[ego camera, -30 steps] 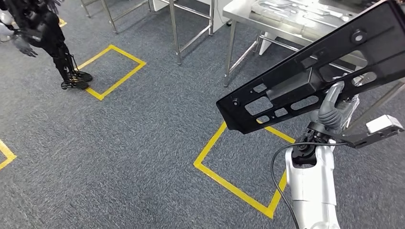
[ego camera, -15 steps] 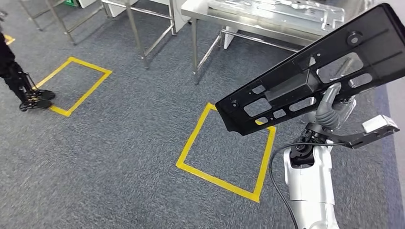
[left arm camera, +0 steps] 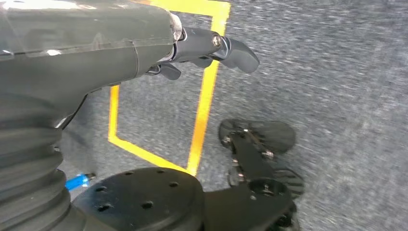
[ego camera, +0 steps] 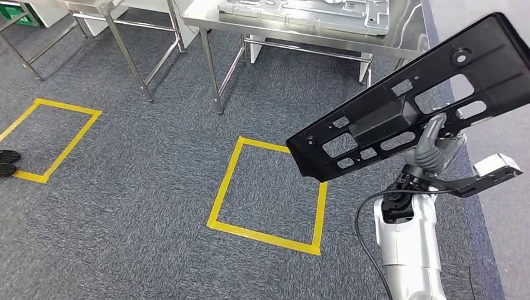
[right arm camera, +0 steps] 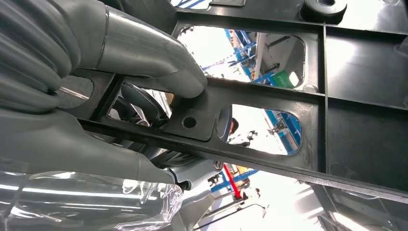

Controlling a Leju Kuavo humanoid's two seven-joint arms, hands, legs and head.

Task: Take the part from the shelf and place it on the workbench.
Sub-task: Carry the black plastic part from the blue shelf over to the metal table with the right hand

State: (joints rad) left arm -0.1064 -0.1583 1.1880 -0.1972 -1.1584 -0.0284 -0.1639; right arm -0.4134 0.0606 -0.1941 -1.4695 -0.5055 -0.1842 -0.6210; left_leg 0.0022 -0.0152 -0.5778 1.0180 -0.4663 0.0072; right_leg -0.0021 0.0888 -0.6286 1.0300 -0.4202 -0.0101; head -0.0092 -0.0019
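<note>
- A long black plastic part, full of cut-out windows, is held up in the air by the right hand, tilted so 1 end sits high at the right and the other end dips toward the middle of the head view.
- In the right wrist view the same part is seen from very close, with the grey thumb pressed onto 1 of its ribs and darker fingers poking through a window behind it, so the right hand is clamped on the part.
- The part is well clear of the steel workbench, which is seen at the top of the head view, with a silvery metal panel lying flat on it.
- A yellow tape square is marked on the grey carpet just in front of the workbench, and the low end of the part hangs over its far right corner.
- A 2nd yellow square is off to the left.
- The left hand is seen over the carpet with nothing in it; 1 dark finger is stretched out, and the hand is spread open.
</note>
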